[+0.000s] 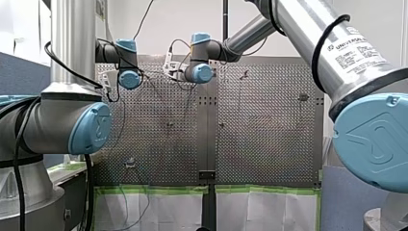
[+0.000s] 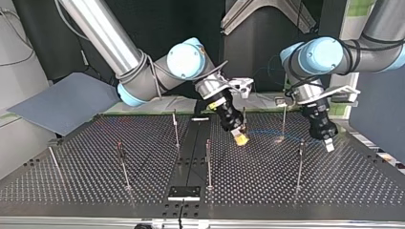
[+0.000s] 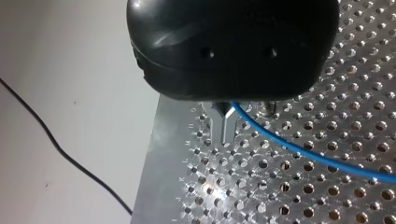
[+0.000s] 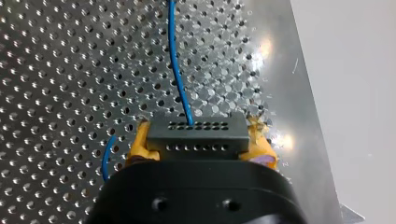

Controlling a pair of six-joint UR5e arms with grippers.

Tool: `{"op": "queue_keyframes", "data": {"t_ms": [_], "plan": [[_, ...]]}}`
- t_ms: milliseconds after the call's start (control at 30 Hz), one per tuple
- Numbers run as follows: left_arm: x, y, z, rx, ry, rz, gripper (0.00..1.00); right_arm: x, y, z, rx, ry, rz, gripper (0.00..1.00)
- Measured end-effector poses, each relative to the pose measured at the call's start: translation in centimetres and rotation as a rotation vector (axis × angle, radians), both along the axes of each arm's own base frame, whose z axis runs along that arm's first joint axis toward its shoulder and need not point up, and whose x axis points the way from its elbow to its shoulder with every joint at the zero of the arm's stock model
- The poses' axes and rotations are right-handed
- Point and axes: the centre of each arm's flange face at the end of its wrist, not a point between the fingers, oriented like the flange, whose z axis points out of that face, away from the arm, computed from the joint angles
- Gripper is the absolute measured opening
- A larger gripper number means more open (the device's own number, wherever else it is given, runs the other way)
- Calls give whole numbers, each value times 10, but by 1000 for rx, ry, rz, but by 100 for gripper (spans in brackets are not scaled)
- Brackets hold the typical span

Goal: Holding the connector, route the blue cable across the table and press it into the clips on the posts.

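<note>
Blue cable (image 4: 176,70) ran from the connector (image 4: 196,135), clamped by my right gripper (image 2: 240,137), to my left gripper (image 3: 225,123) pinching it; routing underway, next probably pressing it into a post (image 2: 283,119) clip near the connector

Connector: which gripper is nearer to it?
Right. My right gripper clamps the connector between its yellow pads; my left gripper stands apart, further along the blue cable.

Thin upright posts (image 2: 208,164) are mounted across the perforated table (image 2: 267,186); a black plate (image 2: 184,192) is fixed near its edge.
</note>
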Motion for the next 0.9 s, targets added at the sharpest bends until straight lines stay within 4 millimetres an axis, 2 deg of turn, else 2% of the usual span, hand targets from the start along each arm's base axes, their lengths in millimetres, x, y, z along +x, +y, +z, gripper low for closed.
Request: {"op": "queue_keyframes", "data": {"t_ms": [467,600,900], "plan": [[45,17,-11,5,-5,-45,0,-8,-16,2,9,-11,-20,0],[59,20,-20,5,-1,-74,0,-10,-20,3,9,-12,-25,0],[72,30,-30,-20,-14,-110,0,-12,-24,5,9,-13,-32,0]]}}
